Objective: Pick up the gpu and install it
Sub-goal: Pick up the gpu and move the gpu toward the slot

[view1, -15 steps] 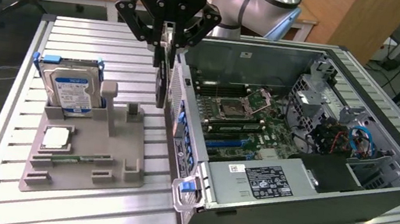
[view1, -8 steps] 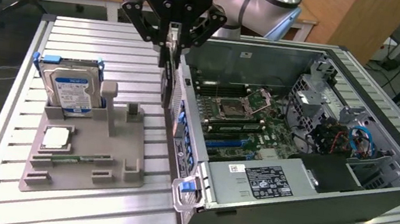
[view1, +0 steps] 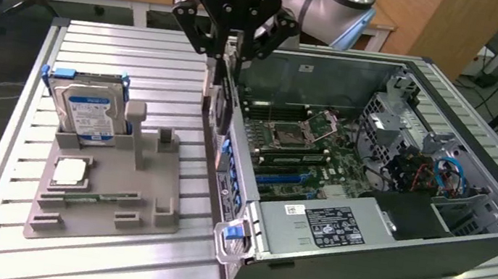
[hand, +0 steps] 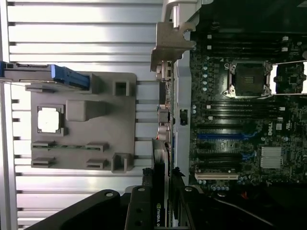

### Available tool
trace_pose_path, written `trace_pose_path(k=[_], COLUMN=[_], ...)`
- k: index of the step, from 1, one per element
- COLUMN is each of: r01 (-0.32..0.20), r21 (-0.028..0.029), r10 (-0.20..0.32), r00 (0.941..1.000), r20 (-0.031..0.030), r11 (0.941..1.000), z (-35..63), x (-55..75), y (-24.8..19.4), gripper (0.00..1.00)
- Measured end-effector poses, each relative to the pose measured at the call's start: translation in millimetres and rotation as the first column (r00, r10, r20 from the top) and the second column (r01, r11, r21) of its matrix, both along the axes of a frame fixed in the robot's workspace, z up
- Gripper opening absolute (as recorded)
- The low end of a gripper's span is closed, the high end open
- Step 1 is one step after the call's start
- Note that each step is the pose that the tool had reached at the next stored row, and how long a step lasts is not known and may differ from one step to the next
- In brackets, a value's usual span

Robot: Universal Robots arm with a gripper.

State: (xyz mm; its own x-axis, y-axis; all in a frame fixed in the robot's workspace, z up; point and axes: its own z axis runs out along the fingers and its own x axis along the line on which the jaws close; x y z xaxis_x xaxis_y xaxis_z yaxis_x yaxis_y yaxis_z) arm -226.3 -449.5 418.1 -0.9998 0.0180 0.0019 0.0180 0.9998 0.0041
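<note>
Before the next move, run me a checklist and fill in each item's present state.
1. End effector shut on the gpu: ok.
2. Gpu hangs upright, edge-on: ok.
3. Gpu seated in the motherboard: not ok; it is above the computer case, at the wall nearest the gray holder.
4. Blue expansion slot free of cards: ok.
5. Gpu's connector edge lined up with a slot: cannot tell.
6. Hard drive parked in the gray holder, apart from the gpu: ok.
</note>
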Motion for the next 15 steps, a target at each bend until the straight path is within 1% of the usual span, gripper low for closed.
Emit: trace_pose_path(k=[8,15], r01=[-0.037,-0.056], r21=[0.001,0.0013], r10=[0.037,0.056], r00=[0.9993,0.9984], r20=[0.0,0.0001], r11=[0.9993,0.9984], z=[-0.2,-0.8], x=[15.3,29.8], y=[0.0,0.1], gripper=[0.26,0.26])
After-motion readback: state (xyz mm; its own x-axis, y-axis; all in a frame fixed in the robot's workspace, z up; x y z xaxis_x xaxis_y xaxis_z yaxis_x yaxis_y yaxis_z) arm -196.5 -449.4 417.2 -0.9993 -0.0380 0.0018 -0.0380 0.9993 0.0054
